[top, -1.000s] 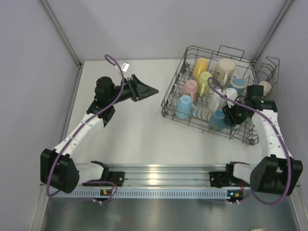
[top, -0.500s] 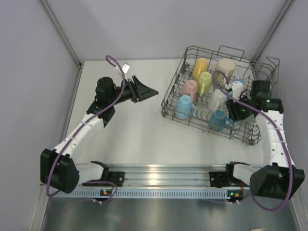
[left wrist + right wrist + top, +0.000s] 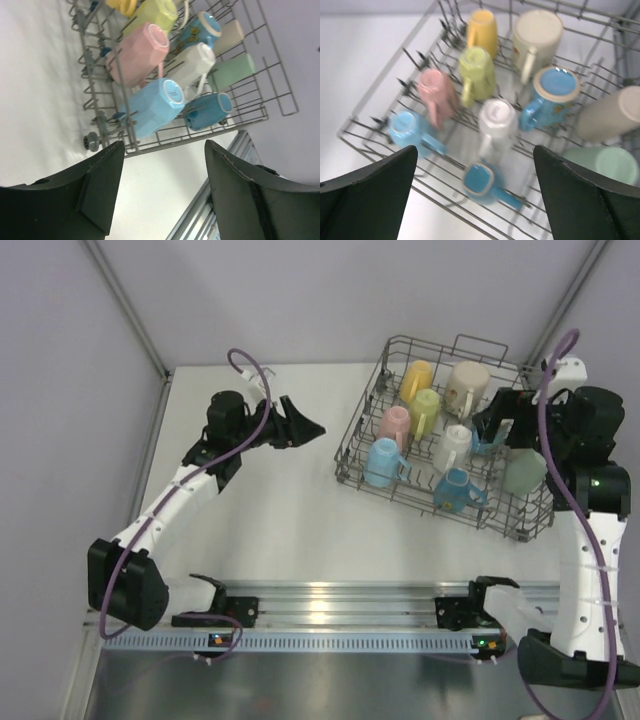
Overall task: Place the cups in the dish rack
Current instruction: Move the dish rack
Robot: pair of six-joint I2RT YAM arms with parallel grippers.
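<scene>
Evidently loading appears finished: all visible cups [image 3: 383, 461] sit in the dish rack [image 3: 497, 517] at the far-right corner of the surface [image 3: 280, 520]. Right claw [image 3: 475, 155] spread, empty, above it; left claw [image 3: 164, 150] likewise spread. Next: retract clear of wires.

Top view, as I see it: a white table [image 3: 290, 520] is enclosed by pale lavender walls [image 3: 60, 390]. A grey left strut [image 3: 125, 305] and a grey right strut [image 3: 570, 295] rise obliquely from the table's far corners. A silver grooved rail [image 3: 340, 598] runs along the near edge. Just in front of it lies a ribbed strip [image 3: 340, 641], and nearest of all a brushed metal sheet [image 3: 330, 685].
</scene>
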